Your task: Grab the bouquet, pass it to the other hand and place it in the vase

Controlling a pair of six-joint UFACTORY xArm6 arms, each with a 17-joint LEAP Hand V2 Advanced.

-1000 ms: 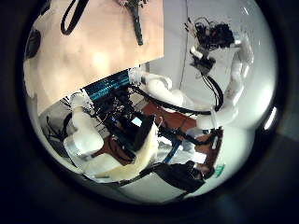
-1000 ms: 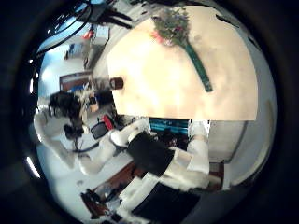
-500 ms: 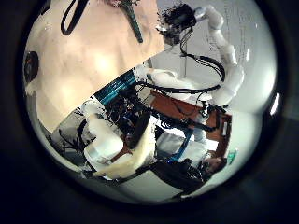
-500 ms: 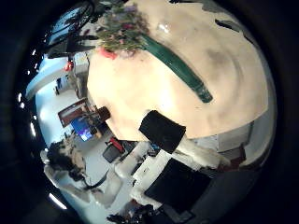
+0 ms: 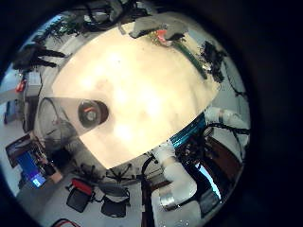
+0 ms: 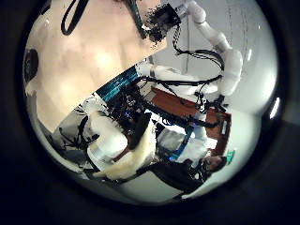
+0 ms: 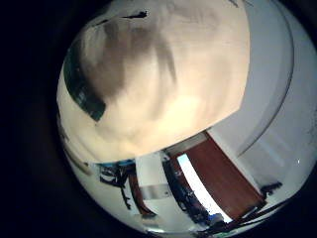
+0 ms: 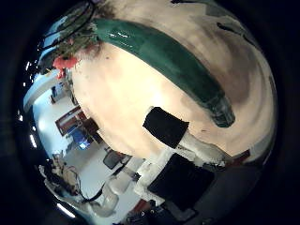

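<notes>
One bouquet lies flat on the table, close under the right palm; the vase stands well apart.

Most of the table [image 5: 142, 95] is bare, with open room between the vase and the bouquet. The bouquet [image 8: 169, 61] lies near the table edge opposite the vase. Its long wrapped stem runs across the tabletop and its flower heads [image 8: 70, 47] point toward the far edge, away from me. The stem fills much of the right thumb side palm view. The vase [image 5: 80, 118] stands upright just inside its own edge, mouth open. The right hand [image 6: 164, 17] hangs over the stem; whether its fingers are closed I cannot tell. The left hand [image 6: 122, 155] is away from the bouquet, its finger state also unclear.
</notes>
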